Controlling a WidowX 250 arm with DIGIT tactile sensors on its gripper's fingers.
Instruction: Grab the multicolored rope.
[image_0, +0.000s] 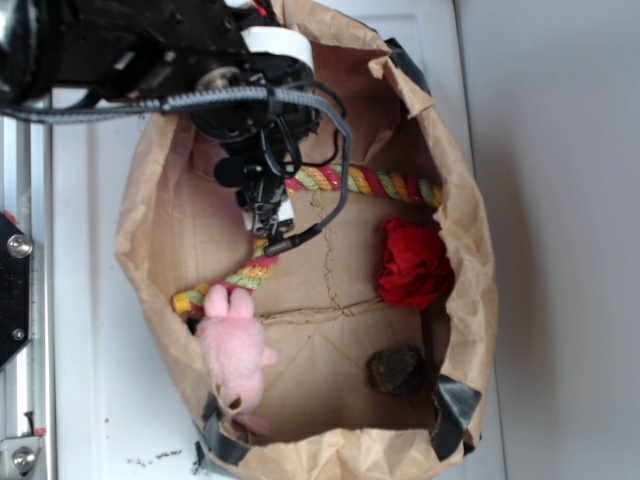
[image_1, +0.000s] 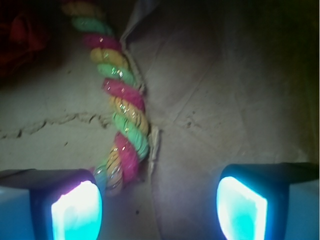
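Approach stage, nothing grasped: the gripper (image_1: 159, 210) hangs inside the paper bag (image_0: 470, 250) with jaws spread and empty. The multicolored rope (image_1: 122, 115) lies on the bag floor along its creased back wall, passing just inside the left finger (image_1: 75, 212). Lowering and closing remain, by this judgement.

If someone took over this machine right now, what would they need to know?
Tool: open, empty, hanging low inside the paper bag.
Rope: lies on the bag floor; in the wrist view it runs up from beside one pad, with nothing squarely between the two pads. One end sits near the pink bunny, the other reaches toward the bag's far wall above the red ball.
Done: tool lowered over the rope.
Left: center on the rope, close, lift.
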